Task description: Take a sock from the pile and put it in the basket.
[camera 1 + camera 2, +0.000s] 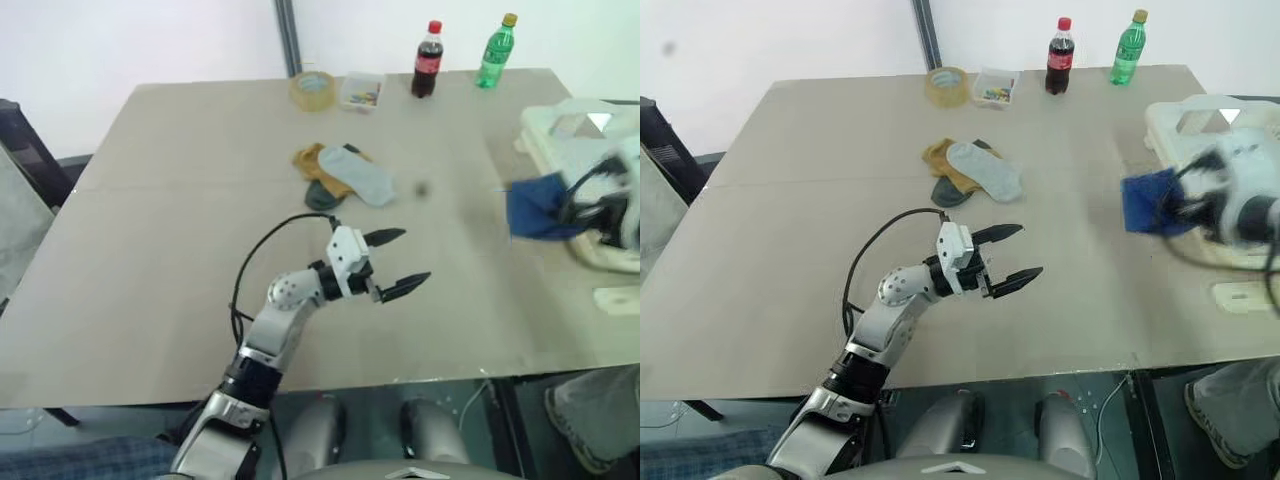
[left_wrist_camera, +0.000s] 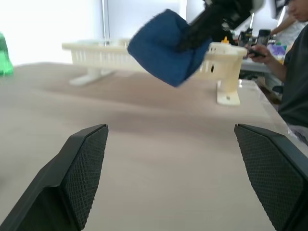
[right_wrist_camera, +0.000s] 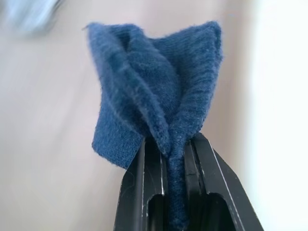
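Note:
A bright blue sock point(image 1: 535, 208) hangs in the air at the table's right side, pinched in my right gripper point(image 3: 176, 144), which is shut on it. The sock is beside the near-left edge of the cream-white basket point(image 1: 560, 135), whose slotted wall point(image 2: 96, 55) also appears in the left wrist view. The pile point(image 1: 340, 175) of mustard, grey and dark socks lies on the table's far middle. My left gripper point(image 1: 402, 262) hovers open over the table's front middle, nothing between its fingers point(image 2: 77, 178), well short of the pile.
At the table's far edge stand a cola bottle point(image 1: 428, 60), a green bottle point(image 1: 496, 52), a tape roll point(image 1: 312, 90) and a small clear box point(image 1: 361, 92). A person sits beyond the basket point(image 2: 293, 72). A white part point(image 1: 618, 299) lies near the right front edge.

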